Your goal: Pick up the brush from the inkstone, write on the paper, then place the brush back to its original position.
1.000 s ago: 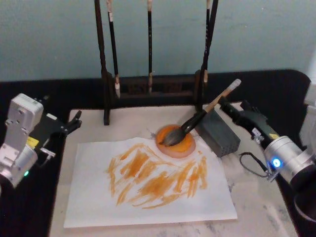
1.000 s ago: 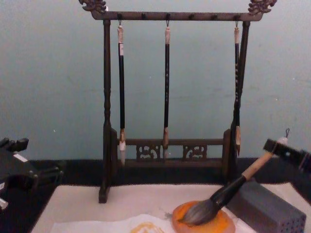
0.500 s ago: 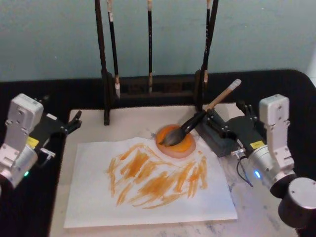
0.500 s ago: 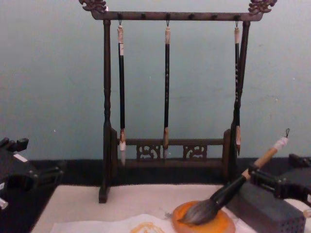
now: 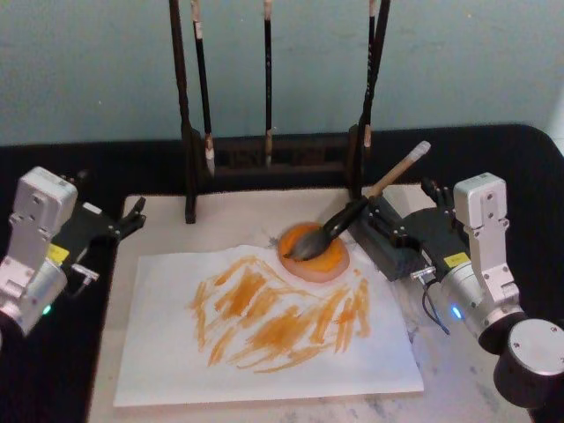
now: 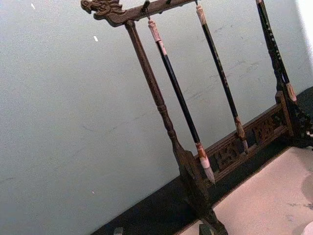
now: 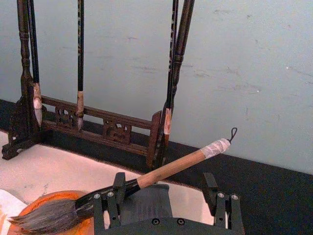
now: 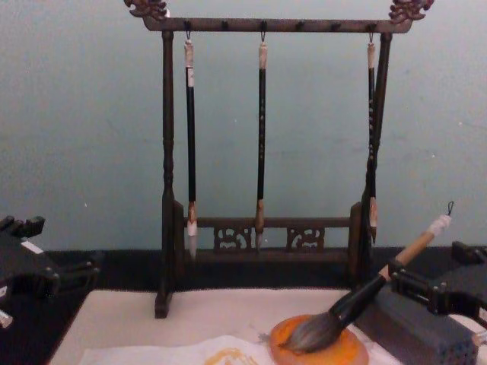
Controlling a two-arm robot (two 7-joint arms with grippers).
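Nearest the robot lies the paper [image 5: 264, 330], a white sheet streaked with orange strokes, flat on the beige felt mat [image 5: 238, 216] that covers the worktop [image 5: 476, 388]. At the sheet's far edge, right of its middle, sits the inkstone [image 5: 315, 256], and the brush [image 5: 352, 211] rests with its bristles in that dish, its handle slanting up and to the right over the grey block [image 5: 397, 242]. The right hand [image 5: 401, 220] hovers over the block just beside the handle, fingers spread with the handle passing next to one finger [image 7: 119, 188], not gripped. The left hand [image 5: 132, 216] is parked at the mat's left edge, well apart from everything; it is open. Farther back stands the dark wooden brush rack [image 5: 264, 159] with three thin brushes [image 8: 261, 144] hanging, crowding the space behind the dish. Compared with half a second ago, the right hand sits almost the same, and brush and dish have not shifted.
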